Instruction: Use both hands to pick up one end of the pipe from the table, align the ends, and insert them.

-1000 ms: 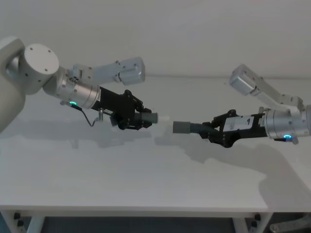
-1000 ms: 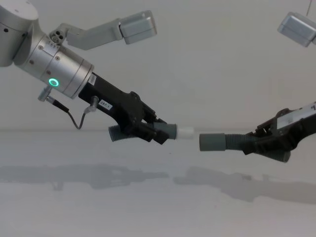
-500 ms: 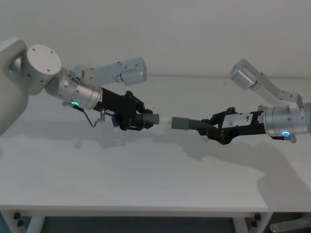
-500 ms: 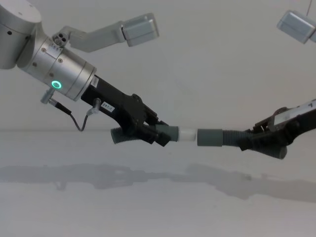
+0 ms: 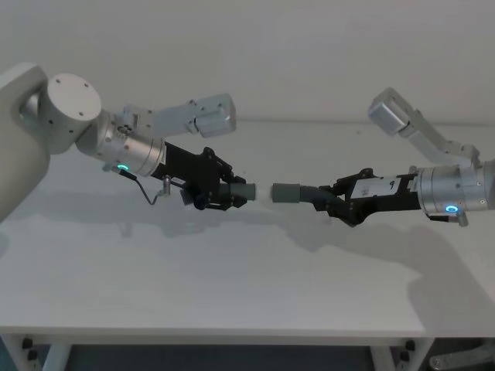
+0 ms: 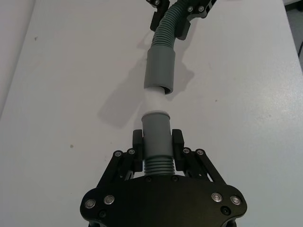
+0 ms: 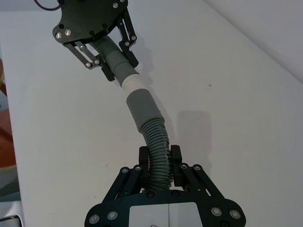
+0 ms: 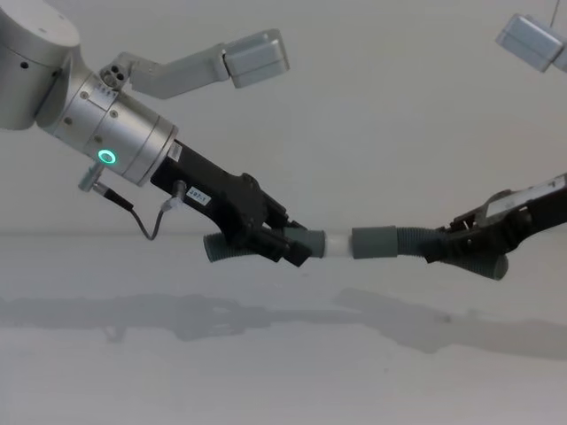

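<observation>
Left gripper (image 5: 226, 193): at 9 o'clock of the head view's centre, raised above the worktop (image 5: 232, 294); fingers (image 6: 137, 150) clamped on the smooth grey collar of the short pipe piece (image 5: 236, 191).
Right gripper (image 5: 334, 202): at 3 o'clock of centre, also raised; fingers (image 7: 146, 158) clamped on the ribbed hose of the long pipe piece (image 5: 309, 195).
Collared tip (image 6: 155, 101): pale, pointing toward 3 o'clock in the head view, its front just inside the socket's mouth.
Socket sleeve (image 5: 287, 192): grey, open end facing 9 o'clock, nearly in line with the tip.
Seam: in the chest view a short pale band (image 8: 338, 244) shows between the two grey collars.
Open room: bare worktop lies beneath both pieces and on toward the near edge at 6 o'clock; only shadows fall there.
Far edge: the worktop meets a plain wall at 12 o'clock, behind both arms' elbows.
</observation>
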